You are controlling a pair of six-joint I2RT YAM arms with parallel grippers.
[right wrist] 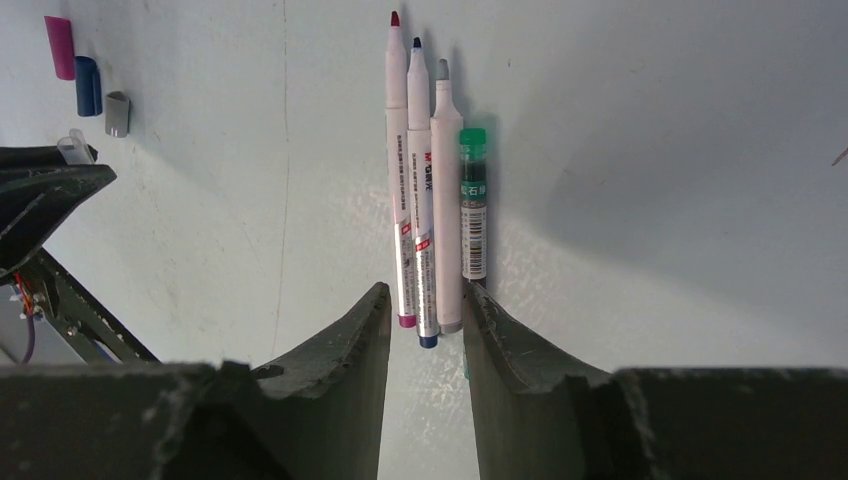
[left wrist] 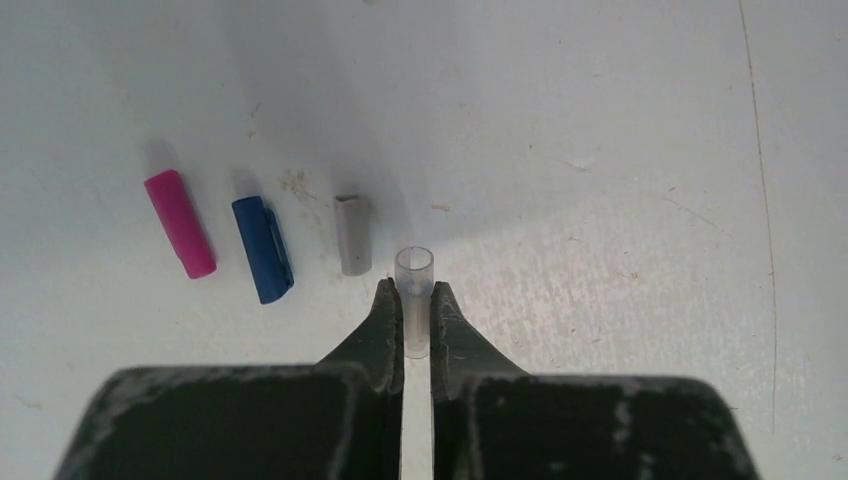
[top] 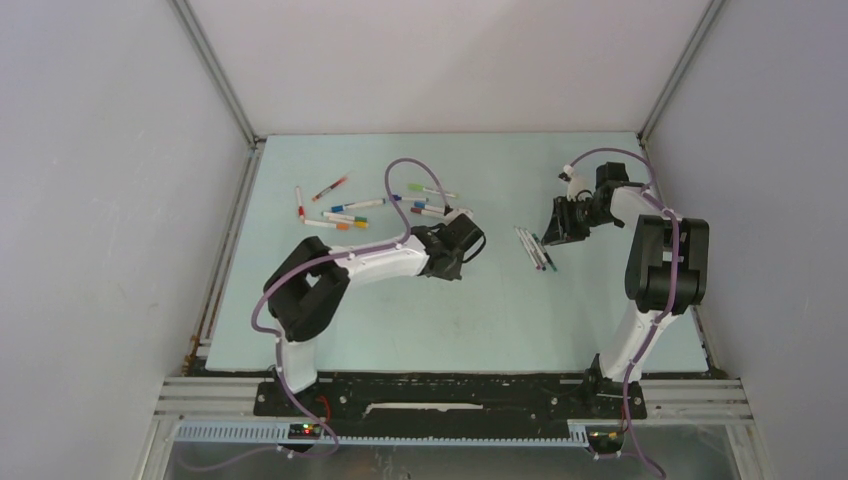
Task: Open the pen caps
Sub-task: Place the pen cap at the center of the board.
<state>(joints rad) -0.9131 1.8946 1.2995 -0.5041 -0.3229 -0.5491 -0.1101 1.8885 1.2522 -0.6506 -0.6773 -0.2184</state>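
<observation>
Left tool [left wrist: 414, 292]: clenched on clear cap [left wrist: 414, 265]. Advice: lower to table [left wrist: 600, 150] just beside grey cap [left wrist: 353, 235], continuing the row, then release. Right tool [right wrist: 425, 292]: released, near uncapped pens [right wrist: 421, 190].

The pale table [top: 450, 320] carries scattered pens [top: 345, 215], a pen row [right wrist: 421, 200] and three loose caps [left wrist: 263, 248].

We recorded: one pale green table [top: 500, 320], scuffed; plain grey walls [top: 100, 200]; one metal rail [top: 200, 395], near edge.
</observation>
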